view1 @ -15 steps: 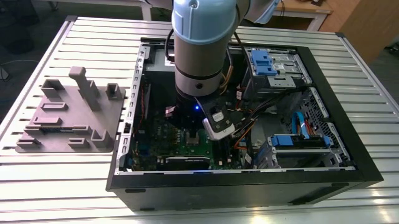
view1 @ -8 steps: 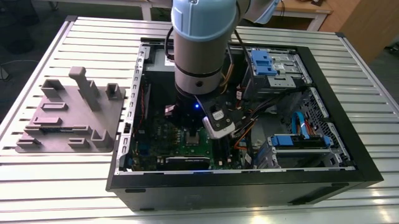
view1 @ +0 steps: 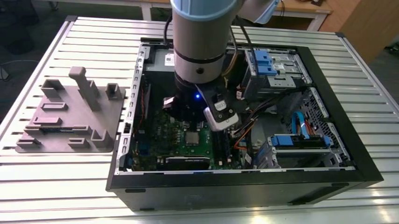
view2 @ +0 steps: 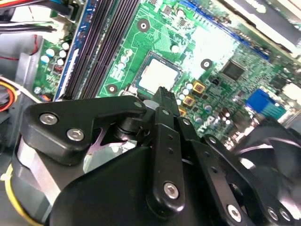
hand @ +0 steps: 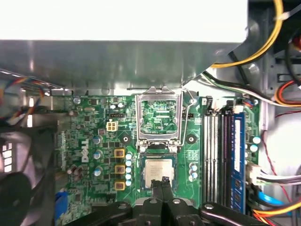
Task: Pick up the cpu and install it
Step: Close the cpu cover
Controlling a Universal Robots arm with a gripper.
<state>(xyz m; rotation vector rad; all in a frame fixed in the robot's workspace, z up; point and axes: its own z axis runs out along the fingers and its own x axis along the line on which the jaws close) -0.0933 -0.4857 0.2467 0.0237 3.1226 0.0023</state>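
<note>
In the exterior view the open black computer case [view1: 249,186] lies on the slatted metal desk [view1: 62,186], with the grey plastic fixture tray [view1: 68,116] at nine o'clock from it. The small flat square cpu [view1: 192,137] with its silvery-grey metal top lies toward eight o'clock inside the case, seated in the dark metal-framed socket [hand: 158,141] of the green motherboard [hand: 94,141], whose hinged metal cover [hand: 158,115] is flipped up. In both wrist views the black fingers [hand: 160,189] [view2: 163,117] are pressed together, gripping nothing, their tips over the chip's near edge.
</note>
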